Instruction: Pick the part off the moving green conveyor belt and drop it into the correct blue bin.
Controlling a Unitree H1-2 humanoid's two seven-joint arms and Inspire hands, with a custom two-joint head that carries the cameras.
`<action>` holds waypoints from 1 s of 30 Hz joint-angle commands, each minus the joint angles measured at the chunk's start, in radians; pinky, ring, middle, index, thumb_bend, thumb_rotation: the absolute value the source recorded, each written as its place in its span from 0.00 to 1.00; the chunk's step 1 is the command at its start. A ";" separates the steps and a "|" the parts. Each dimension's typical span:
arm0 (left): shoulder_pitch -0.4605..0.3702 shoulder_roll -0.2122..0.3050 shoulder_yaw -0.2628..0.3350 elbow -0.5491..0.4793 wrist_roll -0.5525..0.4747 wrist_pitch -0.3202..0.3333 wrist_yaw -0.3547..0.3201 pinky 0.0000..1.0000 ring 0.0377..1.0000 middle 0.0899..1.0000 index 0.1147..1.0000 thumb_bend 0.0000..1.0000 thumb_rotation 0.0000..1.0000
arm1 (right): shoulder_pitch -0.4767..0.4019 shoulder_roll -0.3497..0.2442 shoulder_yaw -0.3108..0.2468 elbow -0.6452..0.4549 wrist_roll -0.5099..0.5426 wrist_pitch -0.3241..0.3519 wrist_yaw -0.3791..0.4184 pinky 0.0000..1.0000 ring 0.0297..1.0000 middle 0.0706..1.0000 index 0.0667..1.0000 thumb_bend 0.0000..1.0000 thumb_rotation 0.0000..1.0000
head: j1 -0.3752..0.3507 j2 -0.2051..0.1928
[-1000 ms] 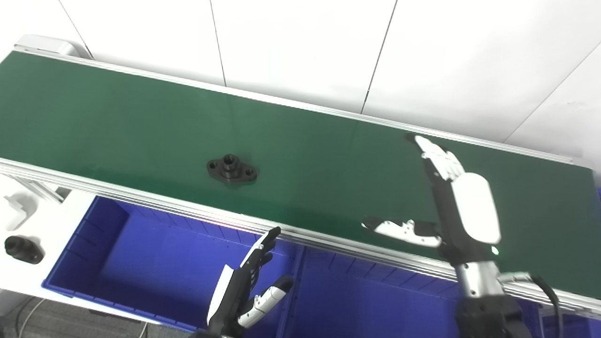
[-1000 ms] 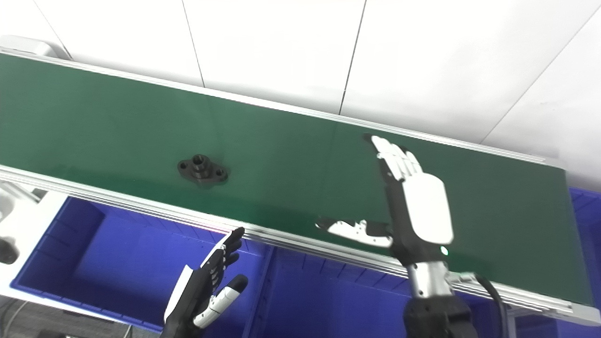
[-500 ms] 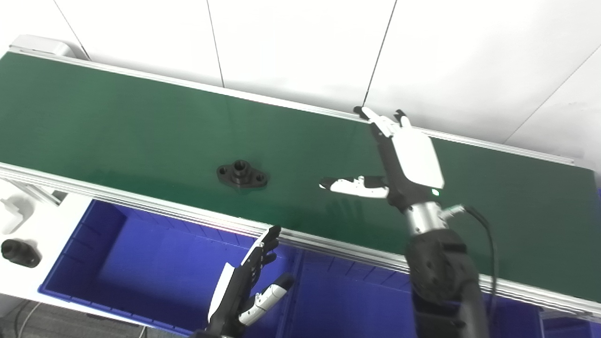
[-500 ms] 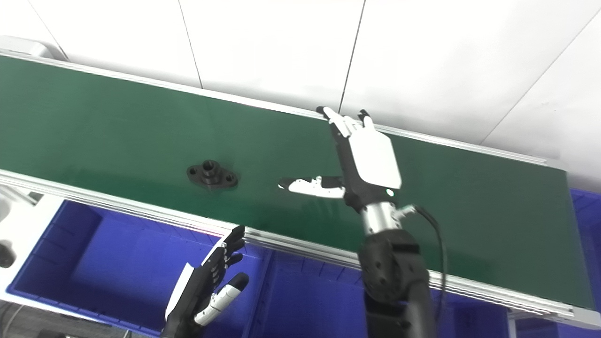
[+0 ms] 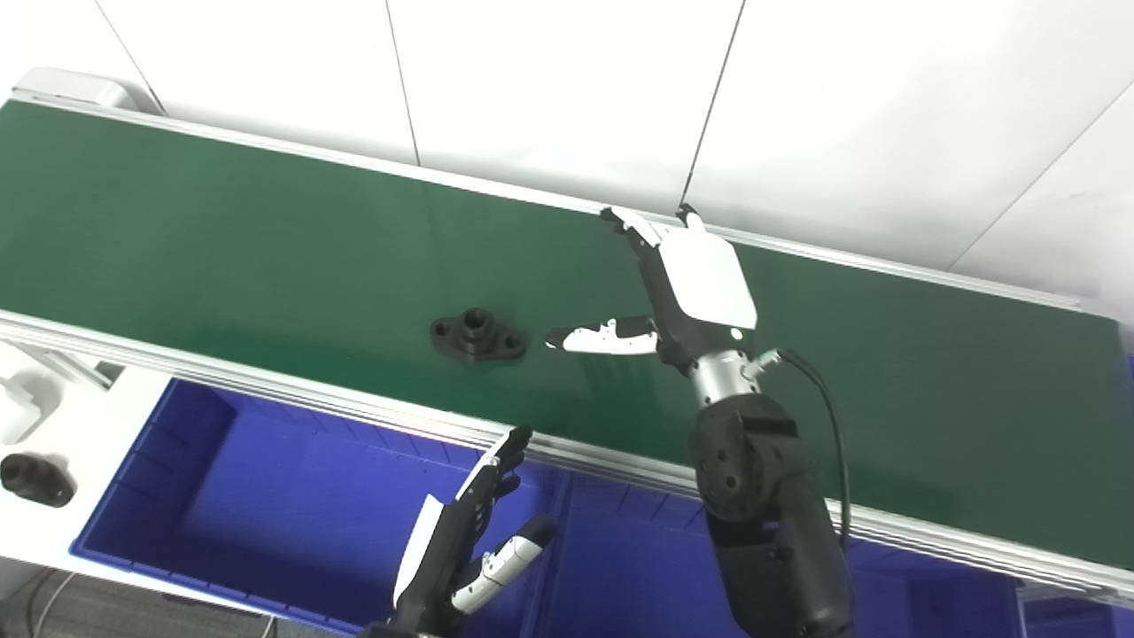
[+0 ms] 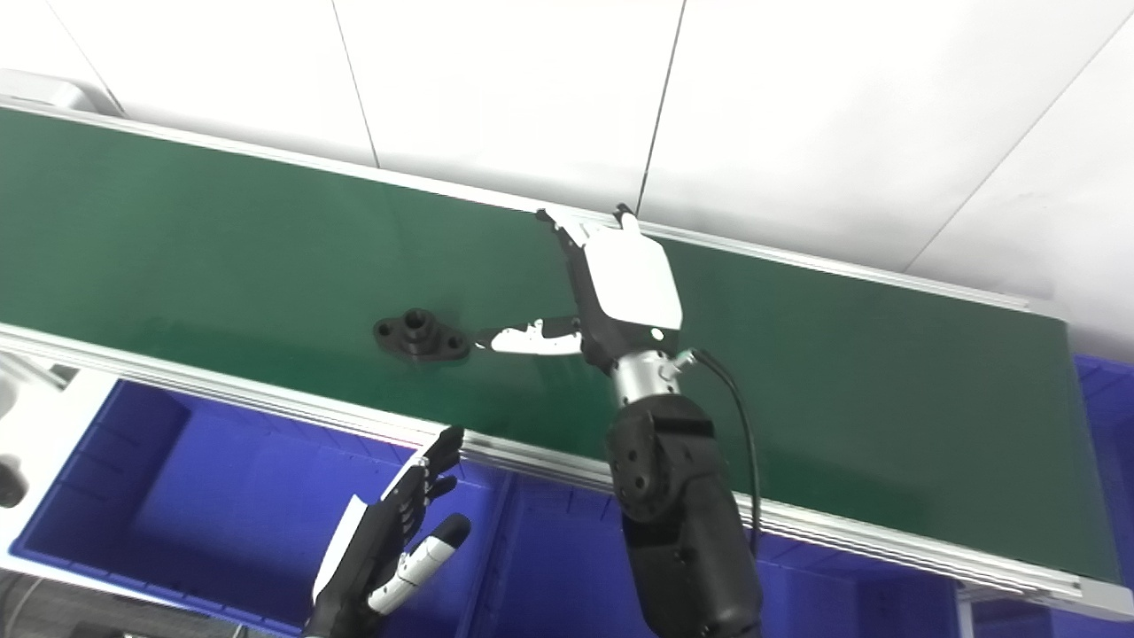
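two blue bins (image 5: 266,496), nothing visible inside; black part (image 5: 477,335) on belt (image 5: 221,239), both hands (image 5: 682,292) spread wide

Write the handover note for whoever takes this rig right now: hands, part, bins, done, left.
Right hand: open over the green conveyor belt, thumb pointing at the black flanged part, not touching it.
Left hand: open, idle over the blue bin below the belt.
Done: approach only. Nothing grasped.
Left: grasp the part, lift it, drop it into the correct bin.
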 commanded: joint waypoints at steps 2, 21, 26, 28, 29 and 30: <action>0.015 -0.041 -0.036 -0.021 0.012 -0.023 0.008 0.89 0.94 0.95 0.91 0.64 0.78 | -0.043 0.028 0.018 0.019 0.004 0.010 -0.048 0.99 0.82 0.80 0.85 0.99 0.53 | 0.005 0.000; 0.042 -0.069 -0.072 -0.046 0.057 -0.011 0.031 0.86 0.93 0.94 0.90 0.69 0.78 | -0.044 0.032 0.089 0.166 0.026 0.023 -0.099 0.97 0.82 0.80 0.86 1.00 0.57 | 0.066 0.023; 0.056 -0.073 -0.086 -0.064 0.061 -0.004 0.030 0.87 0.94 0.94 0.91 0.66 0.76 | -0.045 0.028 0.101 0.212 0.033 0.010 -0.123 0.97 0.81 0.79 0.85 1.00 0.56 | 0.083 0.028; 0.060 -0.076 -0.091 -0.068 0.058 -0.005 0.031 0.88 0.94 0.94 0.90 0.65 0.75 | -0.050 0.023 0.108 0.233 0.032 0.006 -0.135 0.96 0.80 0.78 0.84 0.99 0.55 | 0.088 0.031; 0.063 -0.078 -0.093 -0.072 0.057 -0.003 0.030 0.88 0.94 0.94 0.90 0.65 0.75 | -0.053 0.020 0.111 0.245 0.031 0.008 -0.138 0.97 0.79 0.77 0.84 0.98 0.54 | 0.089 0.031; 0.065 -0.080 -0.095 -0.076 0.057 -0.001 0.030 0.88 0.94 0.94 0.90 0.64 0.74 | -0.056 0.017 0.115 0.255 0.028 0.012 -0.138 0.97 0.79 0.77 0.84 0.98 0.54 | 0.091 0.033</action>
